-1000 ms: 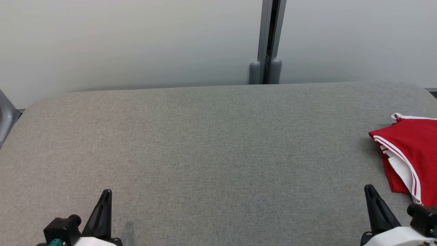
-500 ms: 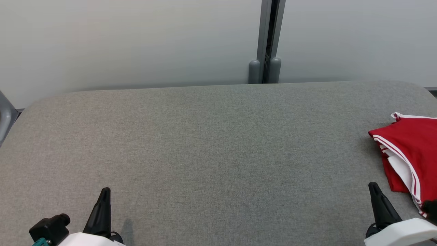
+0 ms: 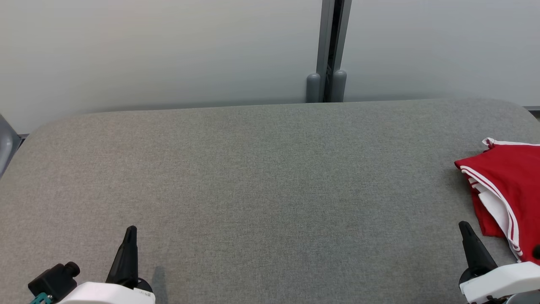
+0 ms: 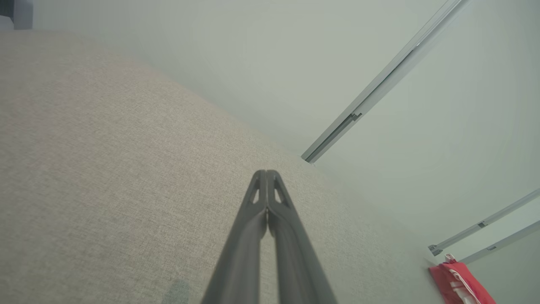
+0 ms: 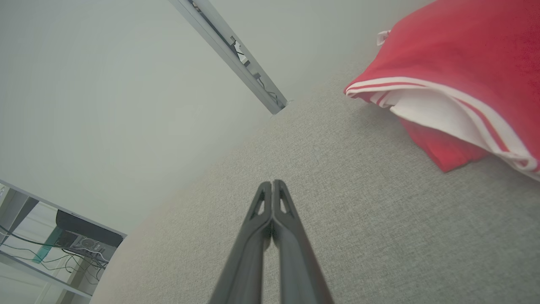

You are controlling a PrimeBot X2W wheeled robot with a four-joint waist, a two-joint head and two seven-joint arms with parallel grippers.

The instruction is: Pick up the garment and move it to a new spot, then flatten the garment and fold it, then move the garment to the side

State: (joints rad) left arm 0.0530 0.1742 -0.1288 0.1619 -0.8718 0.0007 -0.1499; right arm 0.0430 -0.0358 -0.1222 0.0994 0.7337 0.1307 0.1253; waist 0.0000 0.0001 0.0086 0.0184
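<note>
The garment is red with white stripes and lies folded at the right edge of the grey table, partly cut off by the head view's border. It fills the upper right of the right wrist view and is a small red patch in the left wrist view. My right gripper is shut and empty, just left of the garment's near corner and apart from it; its tips meet. At the lower left my left gripper is shut and empty too, its tips pressed together.
A pale wall runs behind the table, split by a grey vertical post. A grey object pokes in at the left edge. Shelving with cables stands beyond the table's far end in the right wrist view.
Both arms have shifted slightly: the left gripper's body has slid left and slightly up, the right gripper's tip has drifted right and a little up. The garment has stayed put.
</note>
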